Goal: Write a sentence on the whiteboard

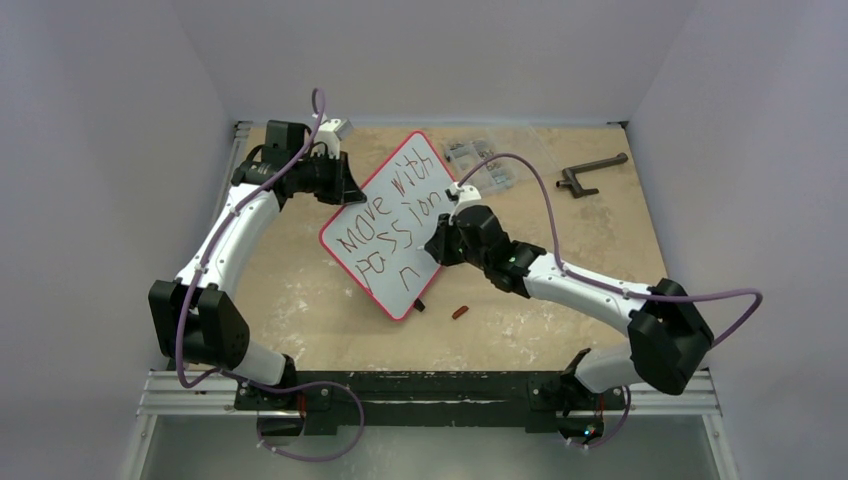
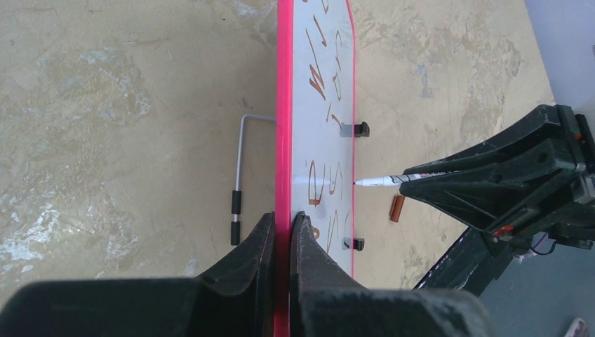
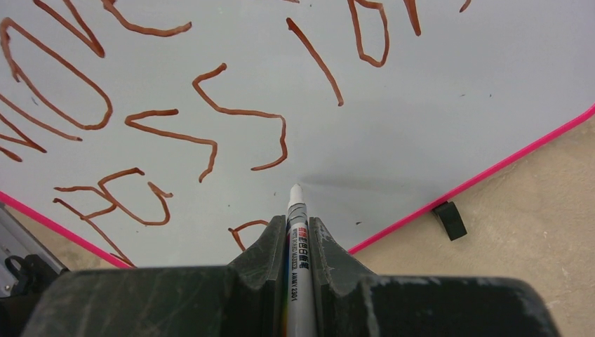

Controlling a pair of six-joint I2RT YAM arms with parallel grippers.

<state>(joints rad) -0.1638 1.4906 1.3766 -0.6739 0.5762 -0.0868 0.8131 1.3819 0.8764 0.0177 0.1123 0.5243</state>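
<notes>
Plywood table (image 1: 553,312) carries the whiteboard (image 1: 428,152), propped at a tilt between my arms, with my left gripper (image 2: 283,219) clamped shut on its red rim. The sentence (image 1: 390,225) slants across it in rows, and the third row is only one stroke. My right gripper (image 3: 298,225), the nearer to that blank corner, is closed on the marker (image 3: 296,210). It points straight at the board, tip just right of that stroke; I cannot tell whether it touches.

Brown cap (image 1: 460,313) just beside whiteboard (image 1: 430,152)
</notes>
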